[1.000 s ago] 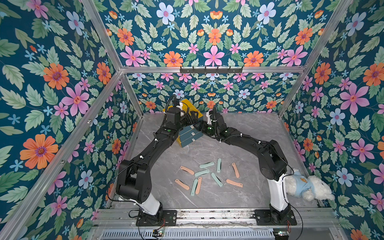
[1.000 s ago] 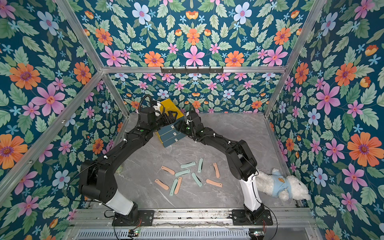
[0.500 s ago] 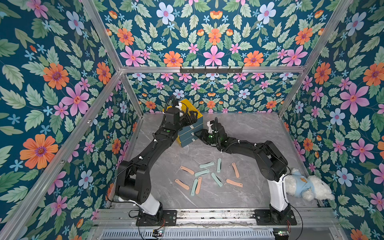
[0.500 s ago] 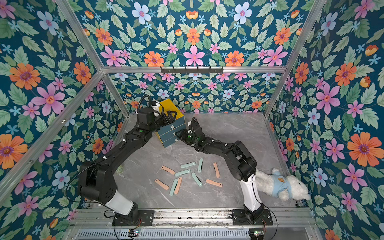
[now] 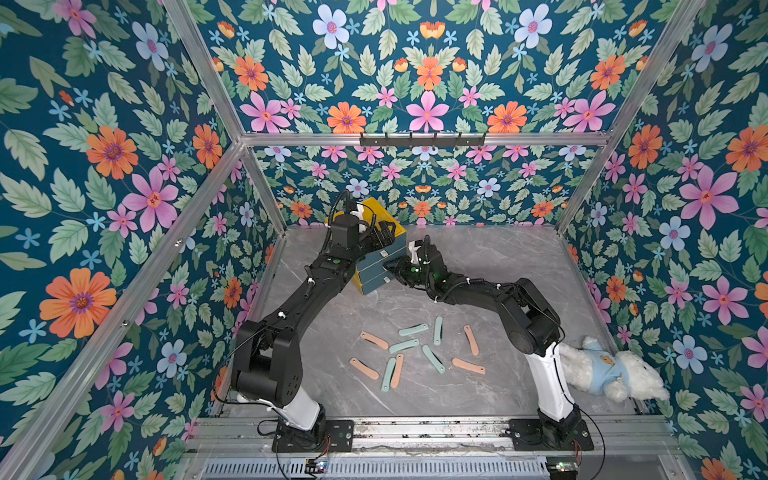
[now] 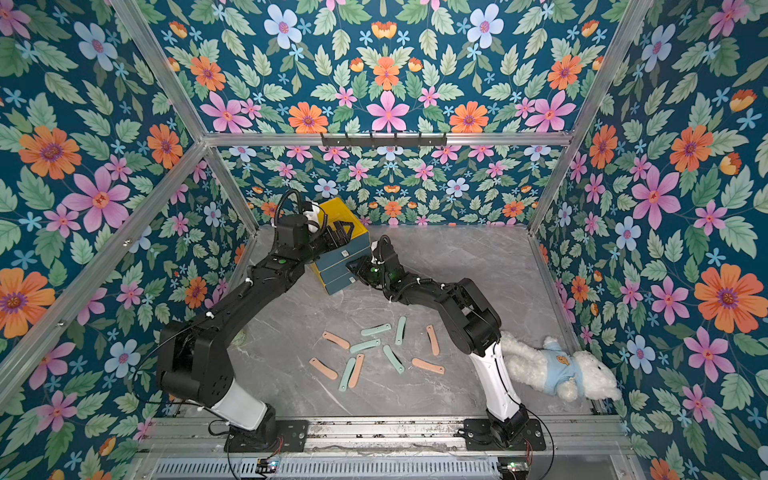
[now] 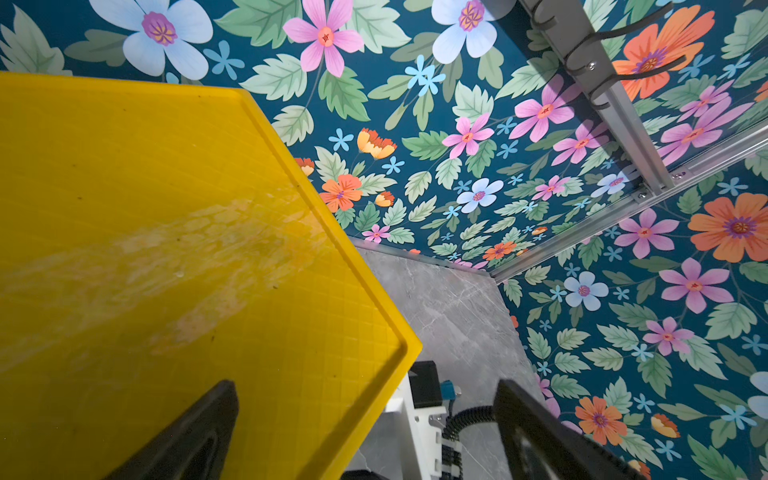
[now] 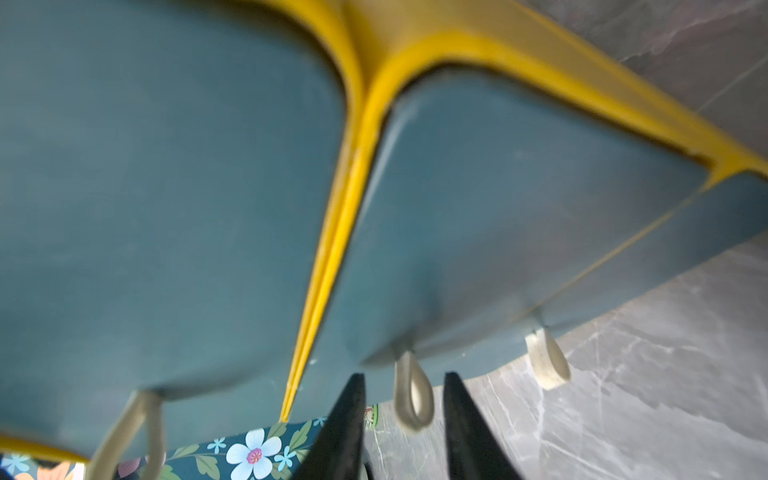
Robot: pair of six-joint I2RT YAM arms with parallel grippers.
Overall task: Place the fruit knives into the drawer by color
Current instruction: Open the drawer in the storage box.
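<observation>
— Toward the back left of the grey marbled bench (image 5: 519, 257): the drawer (image 5: 374, 276), yellow on top and sides, three dark teal fronts stacked, set at an angle to the walls.

— And by the right arm's base?

— White plush toy (image 5: 602, 370) in a pale blue shirt, lying at the bench's right edge.

— Left tool (image 7: 365, 384)?

— Up at the drawer's yellow top, spread wide, one finger over the top, the other out past its edge.

— Right tool (image 8: 404, 374)?

— Low at the teal fronts, fingers set close on either side of the middle pull tab (image 8: 411, 395), thin gaps on both sides, not yet pinching.

— Fruit knives (image 5: 404, 345)?

— Scattered loose on the bench nearer the front, between the two arms, well apart from the drawer. Five salmon-pink, five pale mint, one of each lying side by side.
</observation>
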